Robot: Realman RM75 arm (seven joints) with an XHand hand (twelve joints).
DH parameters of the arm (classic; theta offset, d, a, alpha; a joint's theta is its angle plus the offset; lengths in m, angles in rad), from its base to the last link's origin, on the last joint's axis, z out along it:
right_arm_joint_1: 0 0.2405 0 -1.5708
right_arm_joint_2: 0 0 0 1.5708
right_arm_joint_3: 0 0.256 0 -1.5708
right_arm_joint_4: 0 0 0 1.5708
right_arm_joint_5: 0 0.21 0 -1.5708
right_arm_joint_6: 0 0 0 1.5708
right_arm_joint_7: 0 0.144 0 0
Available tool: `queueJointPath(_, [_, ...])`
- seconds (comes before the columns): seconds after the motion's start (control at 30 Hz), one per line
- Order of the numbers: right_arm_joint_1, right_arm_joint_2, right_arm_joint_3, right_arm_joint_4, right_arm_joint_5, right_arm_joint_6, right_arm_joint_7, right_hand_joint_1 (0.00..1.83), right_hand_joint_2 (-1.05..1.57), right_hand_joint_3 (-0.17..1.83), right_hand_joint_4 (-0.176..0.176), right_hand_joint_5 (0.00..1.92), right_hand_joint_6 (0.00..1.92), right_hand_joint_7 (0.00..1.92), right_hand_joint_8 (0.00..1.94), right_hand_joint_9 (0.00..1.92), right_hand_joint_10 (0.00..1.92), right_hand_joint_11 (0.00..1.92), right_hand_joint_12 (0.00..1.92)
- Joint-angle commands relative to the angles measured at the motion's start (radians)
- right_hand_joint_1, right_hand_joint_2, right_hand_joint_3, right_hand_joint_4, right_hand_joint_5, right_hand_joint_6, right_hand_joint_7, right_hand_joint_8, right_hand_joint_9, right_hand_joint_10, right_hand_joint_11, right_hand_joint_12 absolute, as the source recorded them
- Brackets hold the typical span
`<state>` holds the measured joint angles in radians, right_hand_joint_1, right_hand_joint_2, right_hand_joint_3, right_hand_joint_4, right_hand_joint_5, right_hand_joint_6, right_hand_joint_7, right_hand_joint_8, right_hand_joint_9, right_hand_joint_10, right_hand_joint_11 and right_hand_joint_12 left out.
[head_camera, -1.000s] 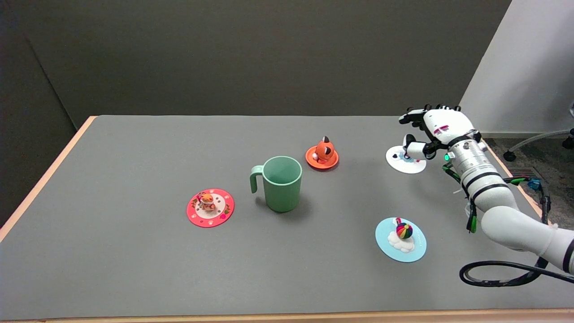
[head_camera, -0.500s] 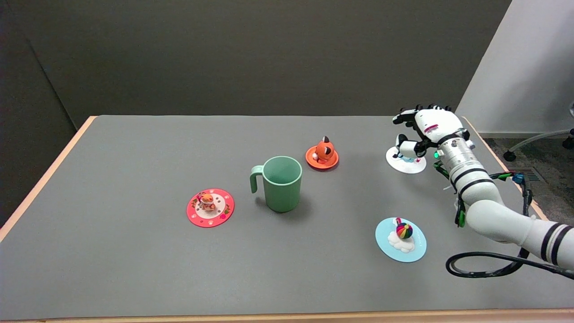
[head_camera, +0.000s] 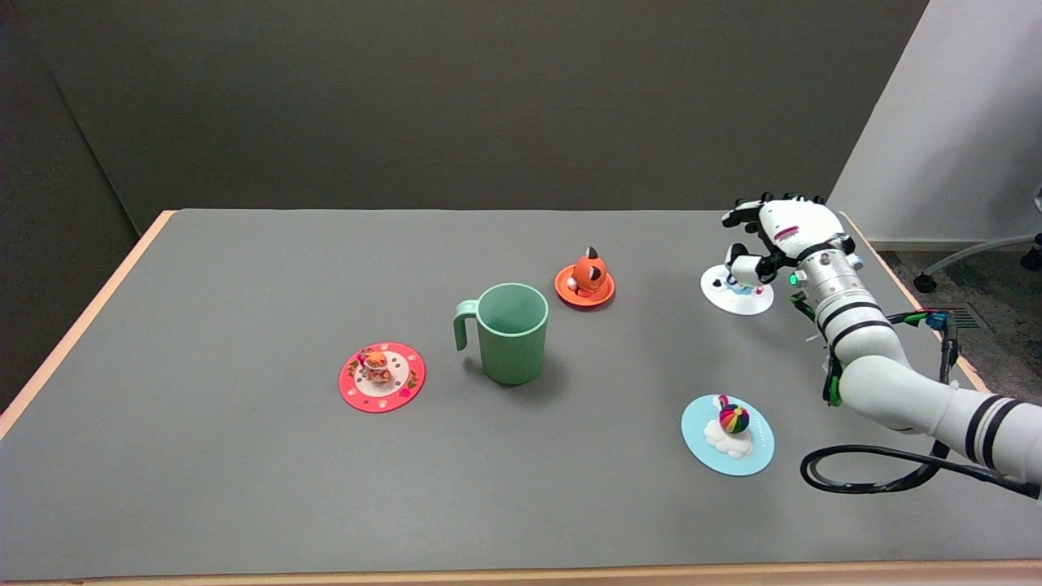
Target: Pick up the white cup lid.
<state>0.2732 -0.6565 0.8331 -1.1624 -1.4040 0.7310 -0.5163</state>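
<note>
While the grey table (head_camera: pixel 244 456) with its pale wooden edge fills most of the head view, the white right arm (head_camera: pixel 887 366) comes in from the lower right side, and a black cable (head_camera: pixel 863 476) makes a loop under it. The black-and-white right hand (head_camera: pixel 777 236) hangs above the far right part of the table, directly over the white round cup lid (head_camera: pixel 733 299). Its fingers are apart and a little bent, and they hold nothing; whether the thumb tip touches the small figure on the lid, I cannot tell. The white lid lies flat on the table, near the right edge.

A mint green plastic mug (head_camera: pixel 511 332) with a handle on its left stands upright near the middle. In front of it, to the left, lies a red round lid (head_camera: pixel 382 377) with a small orange figure. Near the front right lies a light blue round lid (head_camera: pixel 727 446) with a many-coloured ball on a white cloud. Behind the mug lies an orange round lid (head_camera: pixel 584 286) with an orange animal figure.
</note>
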Motion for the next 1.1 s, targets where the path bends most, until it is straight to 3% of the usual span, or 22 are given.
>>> queueJointPath(0.03, [0.032, -0.009, -0.029, 0.074, 0.03, 0.004, 0.007, 0.86, 0.81, 0.94, 0.148, 0.7, 0.18, 0.83, 0.18, 0.86, 0.26, 0.36, 1.08])
queueJointPath(1.1, [0.021, -0.045, -0.077, 0.102, 0.081, 0.014, 0.007, 0.89, 0.81, 0.95, 0.147, 0.7, 0.18, 0.82, 0.17, 0.87, 0.26, 0.4, 1.08])
